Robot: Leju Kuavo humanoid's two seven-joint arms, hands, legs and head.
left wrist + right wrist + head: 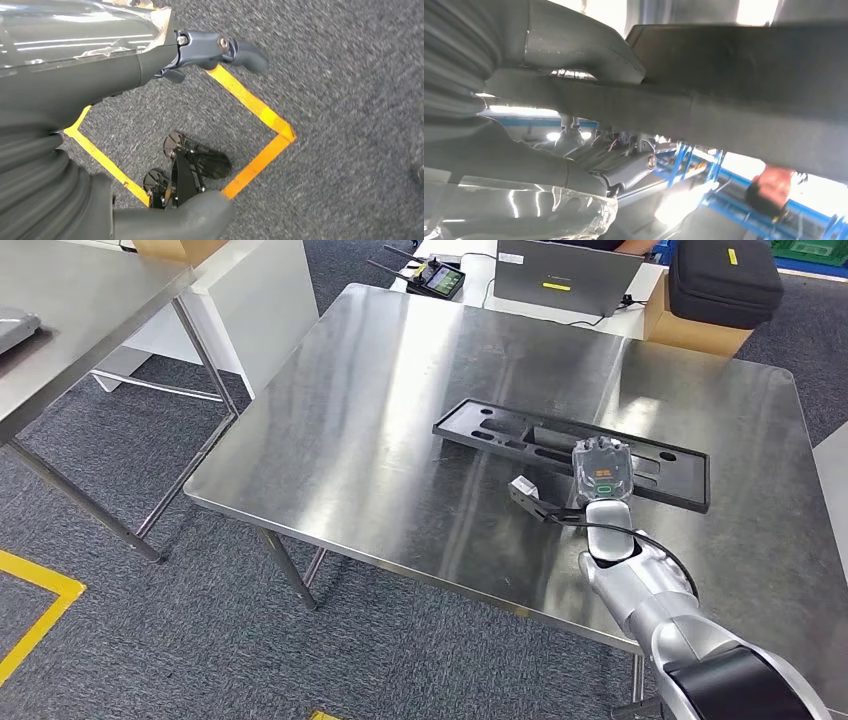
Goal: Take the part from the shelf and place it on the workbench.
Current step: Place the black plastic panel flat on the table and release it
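Held up: long flat black plastic part [560, 445] over shiny steel workbench [380, 440]
Right hand [601, 472]: grips part's near edge
Left hand [150, 55]: holds nothing, fingers apart

The steel workbench [380, 440] has a wide bare stretch across its left and near parts, open to a hand from the front edge. The flat black part [560, 445] is held up over the right-centre, and the right hand [603, 475] sits over its near edge, blocking that lane. Beyond the far edge a laptop [565, 275], a controller [440, 280] and a black bag [722, 280] on a cardboard box [690, 332] close off the back. A second table [70, 320] bounds the left side, with carpet between.
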